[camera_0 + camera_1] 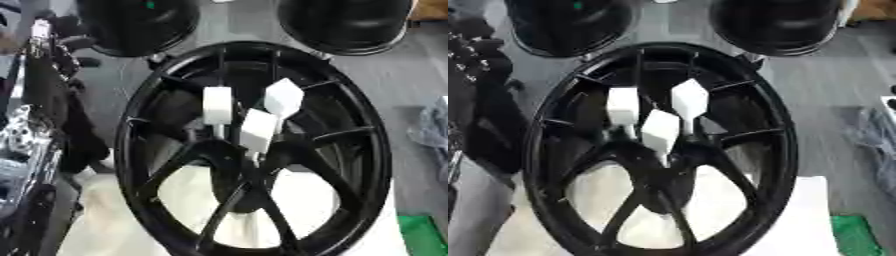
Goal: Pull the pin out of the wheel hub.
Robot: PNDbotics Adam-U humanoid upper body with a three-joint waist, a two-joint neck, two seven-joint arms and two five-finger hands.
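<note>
From where I stand, the robot's left arm (pixel 39 100) comes in along the left edge. It is a long black limb rising away from the body toward the upper left corner. Below the hand, nearer the shoulder end, a silver joint (pixel 16 137) catches the light against the dark casing. The left hand (pixel 476 52) sits at the far end of that arm, a dark, knobbly shape held up level with the top of the forearm. Its outline blurs into the black of the arm beneath it, so I cannot tell its pose.
</note>
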